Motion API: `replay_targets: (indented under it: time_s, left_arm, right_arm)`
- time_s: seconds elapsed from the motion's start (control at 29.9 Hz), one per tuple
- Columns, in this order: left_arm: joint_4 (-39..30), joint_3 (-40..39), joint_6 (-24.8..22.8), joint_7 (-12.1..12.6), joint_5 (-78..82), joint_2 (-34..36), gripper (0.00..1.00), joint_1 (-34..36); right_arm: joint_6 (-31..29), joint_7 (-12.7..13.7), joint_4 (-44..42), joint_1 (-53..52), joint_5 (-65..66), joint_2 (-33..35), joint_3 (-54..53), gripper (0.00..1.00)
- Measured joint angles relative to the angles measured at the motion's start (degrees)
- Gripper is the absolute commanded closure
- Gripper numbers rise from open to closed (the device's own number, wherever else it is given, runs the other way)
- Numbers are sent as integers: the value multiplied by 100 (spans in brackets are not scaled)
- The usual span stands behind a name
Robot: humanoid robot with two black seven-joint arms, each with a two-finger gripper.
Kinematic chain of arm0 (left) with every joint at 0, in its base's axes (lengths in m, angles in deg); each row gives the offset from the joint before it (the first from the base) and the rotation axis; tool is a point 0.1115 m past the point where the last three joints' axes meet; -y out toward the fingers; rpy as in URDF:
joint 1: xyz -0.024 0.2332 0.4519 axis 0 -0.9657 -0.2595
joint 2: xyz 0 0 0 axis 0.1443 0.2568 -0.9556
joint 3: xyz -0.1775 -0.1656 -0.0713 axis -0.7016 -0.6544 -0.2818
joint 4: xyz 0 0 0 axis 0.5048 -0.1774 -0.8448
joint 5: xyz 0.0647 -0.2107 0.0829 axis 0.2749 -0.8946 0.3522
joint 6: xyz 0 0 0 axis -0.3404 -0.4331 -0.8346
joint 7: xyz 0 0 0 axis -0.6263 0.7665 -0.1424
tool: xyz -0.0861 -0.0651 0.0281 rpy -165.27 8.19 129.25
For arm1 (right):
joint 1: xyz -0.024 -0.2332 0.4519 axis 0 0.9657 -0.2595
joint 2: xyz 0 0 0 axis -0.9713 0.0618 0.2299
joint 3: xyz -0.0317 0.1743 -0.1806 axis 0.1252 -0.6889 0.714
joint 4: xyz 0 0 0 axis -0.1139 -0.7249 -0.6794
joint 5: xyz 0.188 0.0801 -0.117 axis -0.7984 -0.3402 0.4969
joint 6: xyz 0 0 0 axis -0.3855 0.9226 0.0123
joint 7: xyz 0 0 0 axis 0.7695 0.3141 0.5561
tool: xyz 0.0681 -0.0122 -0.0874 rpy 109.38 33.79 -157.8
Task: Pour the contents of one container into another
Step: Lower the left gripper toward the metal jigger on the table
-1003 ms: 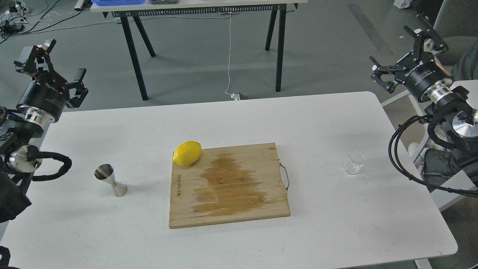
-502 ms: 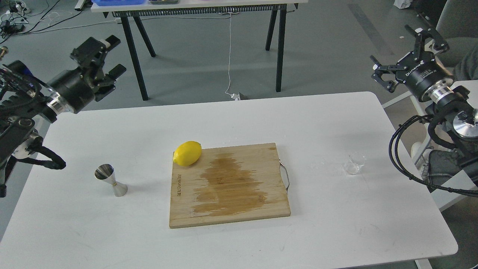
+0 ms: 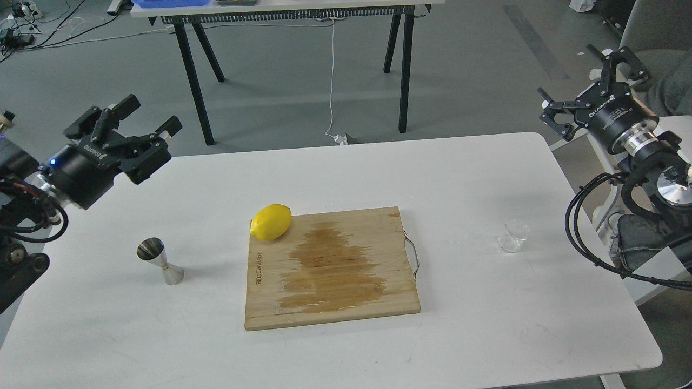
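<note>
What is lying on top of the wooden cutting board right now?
A yellow lemon sits at the far left corner of the cutting board, partly overhanging the edge. A dark wet-looking stain covers the board's middle. The wood under the lemon is hidden.

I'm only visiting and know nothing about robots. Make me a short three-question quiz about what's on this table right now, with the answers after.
1. True or false: the lemon lies at the far left corner of the cutting board.
2. Which item stands on the table to the left of the board? A) clear glass cup B) steel jigger C) knife
3. Fill in: the left gripper and right gripper are both ____ and hold nothing.

Key
1. True.
2. B: the steel jigger is on the left; the clear glass cup stands right of the board.
3. Open.
</note>
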State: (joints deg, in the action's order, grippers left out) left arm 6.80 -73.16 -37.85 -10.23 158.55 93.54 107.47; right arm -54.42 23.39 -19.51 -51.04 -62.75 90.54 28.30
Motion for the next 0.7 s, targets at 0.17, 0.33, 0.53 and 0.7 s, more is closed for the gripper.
replay_targets:
  time_s: [0.17,0.33,0.53,0.7]
  left_arm:
    - [-382,-5,58,1,0,631,1,-881]
    - [-641,5,63,1,5,796,1,-1649]
    - [-614,11,63,3,29,579,1,-2251]
    - [-366,17,63,3,109,-6,1,-2432]
  right_arm:
    - [0,0,-8,7,0,-10,30,1]
    - [0,0,-14,8,0,-11,32,1]
    - [0,0,-17,2,0,-11,11,1]
    - [0,0,-4,-1,0,-11,9,1]
